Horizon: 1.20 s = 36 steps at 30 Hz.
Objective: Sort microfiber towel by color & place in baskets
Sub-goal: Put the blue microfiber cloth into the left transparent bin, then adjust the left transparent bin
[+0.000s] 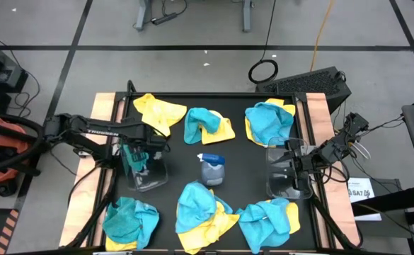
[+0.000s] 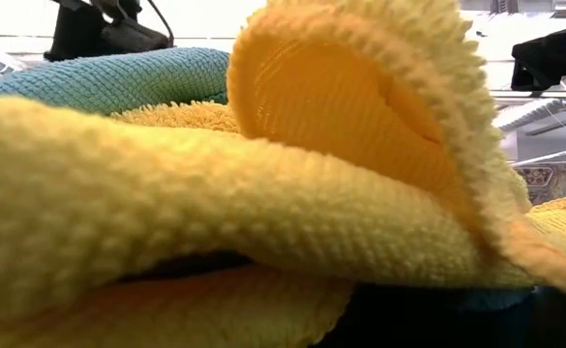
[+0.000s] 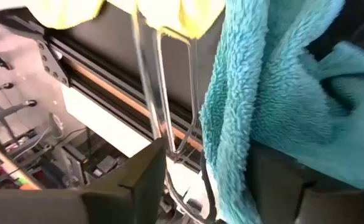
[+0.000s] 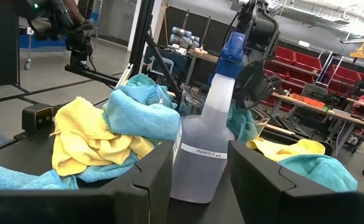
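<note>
towels [image 1: 205,210]: teal and yellow, crumpled, scattered | baskets [image 1: 148,172] [image 1: 286,173]: clear, upright, well apart

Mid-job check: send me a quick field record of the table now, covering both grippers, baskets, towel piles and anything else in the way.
left gripper: over the left basket, letting go of a teal towel
right gripper: open, empty, at the right basket
left basket: teal towel hanging into it
right basket: looks empty
towel piles: six mixed teal and yellow heaps, e.g.
spray bottle: upright at table centre, between the baskets
</note>
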{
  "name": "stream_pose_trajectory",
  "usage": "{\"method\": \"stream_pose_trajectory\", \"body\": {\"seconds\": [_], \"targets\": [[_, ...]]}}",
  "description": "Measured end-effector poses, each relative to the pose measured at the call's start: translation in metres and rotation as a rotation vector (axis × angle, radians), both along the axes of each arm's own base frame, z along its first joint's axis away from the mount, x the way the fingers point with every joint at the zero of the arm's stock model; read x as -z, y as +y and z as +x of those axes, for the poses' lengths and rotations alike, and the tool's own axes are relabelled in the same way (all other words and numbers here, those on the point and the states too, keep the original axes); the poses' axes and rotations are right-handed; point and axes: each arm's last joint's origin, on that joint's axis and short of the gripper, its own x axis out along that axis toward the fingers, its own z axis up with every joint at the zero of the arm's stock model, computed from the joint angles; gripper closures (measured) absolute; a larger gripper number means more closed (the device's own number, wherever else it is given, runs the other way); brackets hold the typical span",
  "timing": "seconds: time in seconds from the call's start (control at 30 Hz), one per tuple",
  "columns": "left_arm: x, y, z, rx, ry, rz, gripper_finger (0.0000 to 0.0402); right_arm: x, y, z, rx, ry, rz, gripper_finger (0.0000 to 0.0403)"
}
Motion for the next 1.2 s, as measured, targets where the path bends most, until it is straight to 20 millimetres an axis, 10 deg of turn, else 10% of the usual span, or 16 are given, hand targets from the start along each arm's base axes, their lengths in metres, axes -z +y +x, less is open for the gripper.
{"method": "stream_pose_trajectory", "body": {"seconds": [0.33, 0.67, 1.2], "targets": [[-0.038, -0.014, 0.021, -0.027, -0.171, -0.184, 0.0178, 0.000, 0.000, 0.000, 0.000, 0.000, 0.000, 0.0257], [-0.059, -0.070, 0.056, 0.083, -0.548, -0.477, 0.0178, 0.000, 0.000, 0.000, 0.000, 0.000, 0.000, 0.0257], [-0.030, -0.139, 0.066, 0.168, -0.506, -0.447, 0.0178, 0.000, 0.000, 0.000, 0.000, 0.000, 0.000, 0.0257]]}}
